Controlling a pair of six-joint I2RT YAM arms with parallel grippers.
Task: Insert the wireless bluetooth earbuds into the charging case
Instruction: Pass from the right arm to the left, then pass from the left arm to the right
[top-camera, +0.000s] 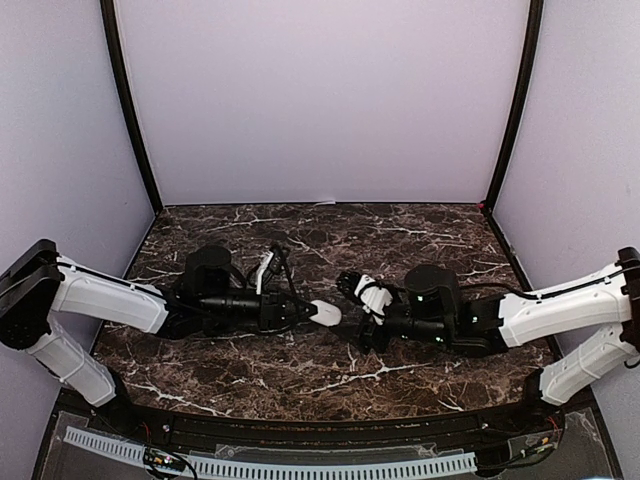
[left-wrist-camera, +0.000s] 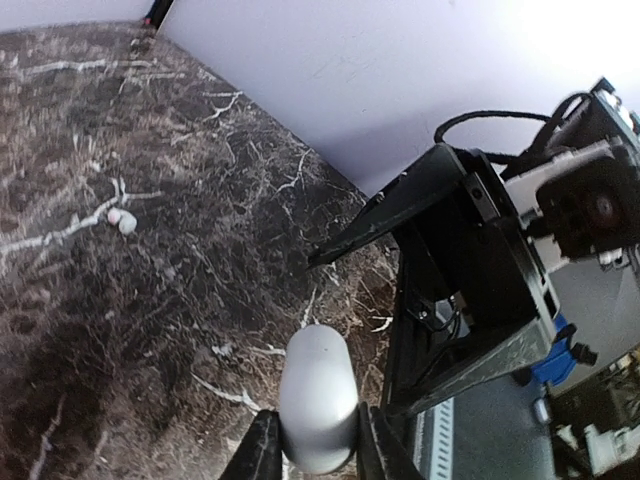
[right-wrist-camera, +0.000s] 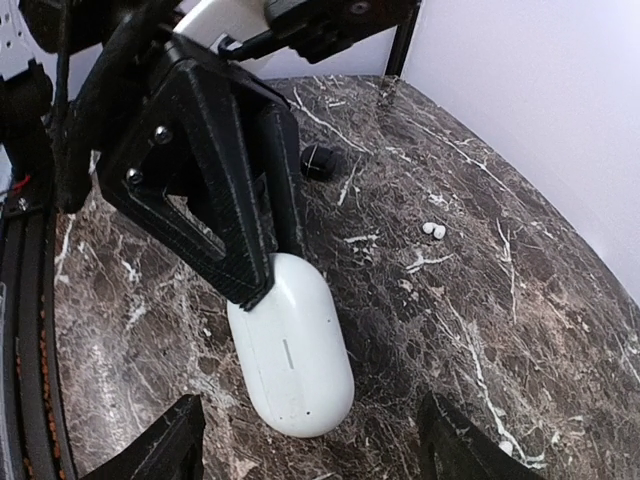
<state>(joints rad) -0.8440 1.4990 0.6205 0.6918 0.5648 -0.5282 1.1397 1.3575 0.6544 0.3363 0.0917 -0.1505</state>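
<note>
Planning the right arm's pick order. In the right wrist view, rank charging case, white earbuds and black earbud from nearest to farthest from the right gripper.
From the right gripper:
1. charging case: straight ahead, just beyond its open fingers, held by the left gripper.
2. white earbuds: ahead, off to the right on the table.
3. black earbud: farthest, ahead near the centre, beside the left arm.

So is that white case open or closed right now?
Shut. The white case is one smooth oval with no lid raised, pinched in the left claw; white earbuds lie outside it.
</note>
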